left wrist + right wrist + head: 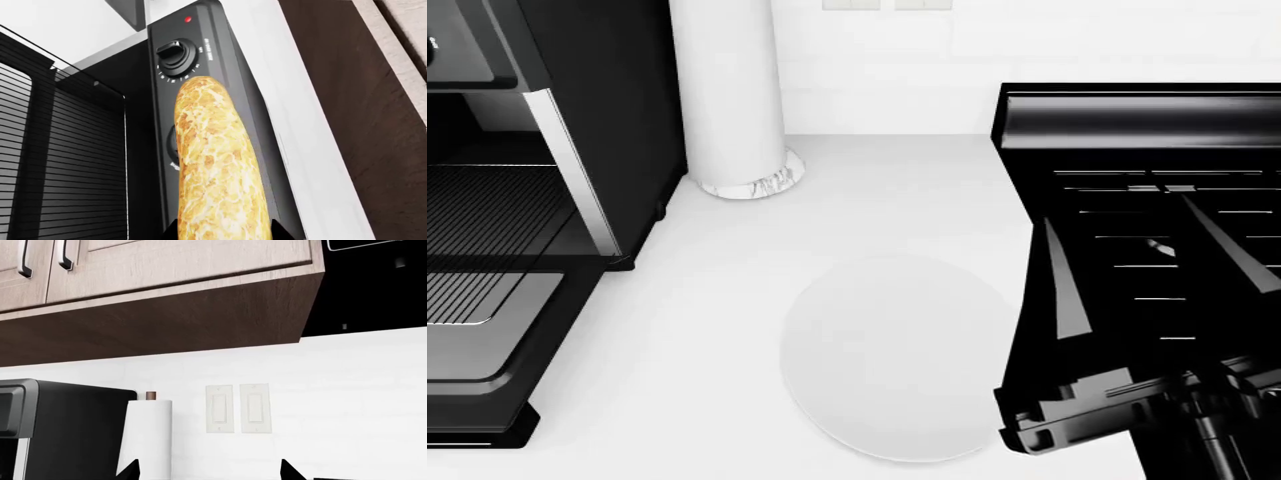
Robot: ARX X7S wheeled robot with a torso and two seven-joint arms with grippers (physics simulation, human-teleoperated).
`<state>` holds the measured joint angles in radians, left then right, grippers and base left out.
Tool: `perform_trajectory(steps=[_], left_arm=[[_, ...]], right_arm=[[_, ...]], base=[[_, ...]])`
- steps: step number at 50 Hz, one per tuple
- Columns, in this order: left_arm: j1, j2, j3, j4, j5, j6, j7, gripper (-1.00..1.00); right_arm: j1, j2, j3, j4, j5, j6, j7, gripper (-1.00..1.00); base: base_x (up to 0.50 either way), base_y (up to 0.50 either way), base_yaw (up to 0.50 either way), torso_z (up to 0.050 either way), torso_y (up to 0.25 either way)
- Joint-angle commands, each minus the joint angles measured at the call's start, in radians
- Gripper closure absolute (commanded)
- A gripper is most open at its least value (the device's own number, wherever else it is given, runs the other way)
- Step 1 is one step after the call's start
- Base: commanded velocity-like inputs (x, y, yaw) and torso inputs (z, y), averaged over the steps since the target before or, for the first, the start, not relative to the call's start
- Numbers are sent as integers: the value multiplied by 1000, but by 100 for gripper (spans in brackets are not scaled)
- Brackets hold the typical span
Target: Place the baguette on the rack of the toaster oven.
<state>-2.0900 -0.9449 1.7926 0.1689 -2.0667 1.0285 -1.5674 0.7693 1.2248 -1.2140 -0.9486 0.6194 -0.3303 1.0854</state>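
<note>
Left wrist view: the left gripper [223,235] is clamped on the baguette [217,165], lifted off the plate [894,355]. Beyond, at ten o'clock, the toaster oven [193,60] stands open, rack [80,165] bare; insertion remains. Right gripper [210,470] spread, empty.

- The baguette [217,170] — golden-brown, mottled with paler yellow speckles across its crust.
- The toaster oven [601,110] — black body with silver front trim; a small red light [187,20] above a black dial [175,54] ringed with white ticks.
- The rack [487,205] — black, thin parallel bars.
- The counter [868,200] — plain white, as is the round plate [894,355].
- The paper towel roll [148,437] — white, brown core.
- The cabinets [167,285] — pale wood grain, darker brown beneath.
</note>
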Motion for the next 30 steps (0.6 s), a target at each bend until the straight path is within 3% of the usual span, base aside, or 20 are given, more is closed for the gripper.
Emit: perform_trajectory(steps=[1, 30], left_arm=[[25, 4, -12, -15, 5, 4, 6, 100], [114, 5, -43, -47, 19, 17, -3, 100]], right_arm=[[2, -8, 2, 6, 4, 4, -1, -100], [-7, -13, 4, 25, 4, -8, -8, -100]], base=[[0, 0, 0, 0, 0], [0, 0, 0, 0, 0]])
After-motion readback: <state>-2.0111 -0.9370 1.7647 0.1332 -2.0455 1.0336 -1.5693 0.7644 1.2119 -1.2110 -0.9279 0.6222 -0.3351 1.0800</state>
